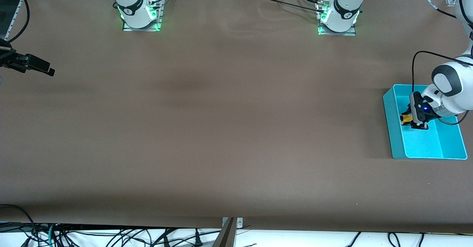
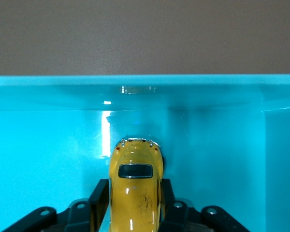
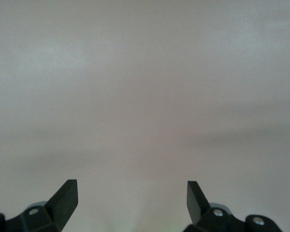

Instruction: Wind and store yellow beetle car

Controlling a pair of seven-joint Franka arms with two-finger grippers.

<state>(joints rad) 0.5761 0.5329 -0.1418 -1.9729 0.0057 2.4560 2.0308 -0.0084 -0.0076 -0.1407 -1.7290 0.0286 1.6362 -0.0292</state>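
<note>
Yellow beetle car is flanked closely by the left gripper's jaws inside the turquoise bin; whether it is gripped cannot be told. The right gripper is kept waiting, jaws spread wide and empty, over the worktop.

Yellow beetle car: tiny, bright yellow, rounded glossy body, dark window on top, faint scuffs on paint. Sits low inside turquoise bin at left arm's end of table, upright, one end pointing toward bin wall. Black fingers flank both sides.
</note>
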